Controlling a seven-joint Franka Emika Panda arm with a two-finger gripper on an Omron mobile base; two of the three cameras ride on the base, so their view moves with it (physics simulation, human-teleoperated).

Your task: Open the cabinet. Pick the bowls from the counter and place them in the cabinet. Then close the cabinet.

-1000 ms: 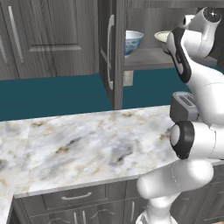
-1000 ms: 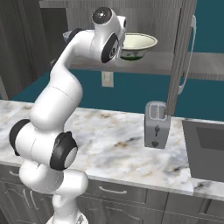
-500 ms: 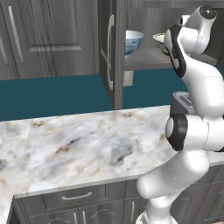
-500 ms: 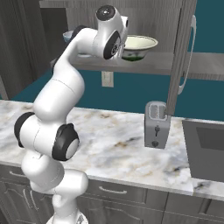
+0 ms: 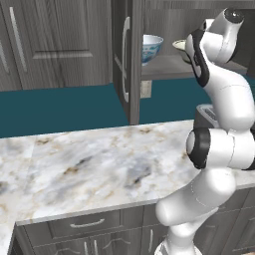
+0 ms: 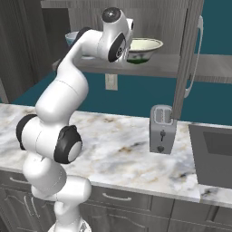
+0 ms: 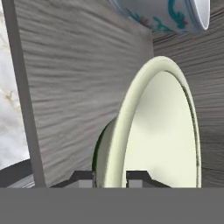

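The cabinet stands open, its left door [image 5: 127,60] and right door [image 6: 186,59] swung out. On its lower shelf [image 6: 158,67] rest both bowls: the blue-patterned one [image 5: 149,47] [image 6: 72,37] [image 7: 170,13] to the left and the pale cream-green one [image 5: 180,46] [image 6: 144,47] [image 7: 162,131] to the right. My arm reaches up to the shelf. In the hand view my gripper [image 7: 111,178] straddles the cream-green bowl's rim, one fingertip outside and one inside, both close against it. The marble counter [image 5: 89,164] [image 6: 131,149] below holds no bowl.
A silver toaster [image 6: 162,129] [image 5: 206,115] stands on the counter under the right door. A dark sink [image 6: 215,154] lies at the right end. Closed grey cabinets [image 5: 50,45] hang to the left, and drawers [image 5: 87,225] run below the counter.
The arm's upper links have shifted slightly up and to the right at the shelf. The blue-patterned bowl stays where it was on the shelf; the cream-green one has settled slightly lower.
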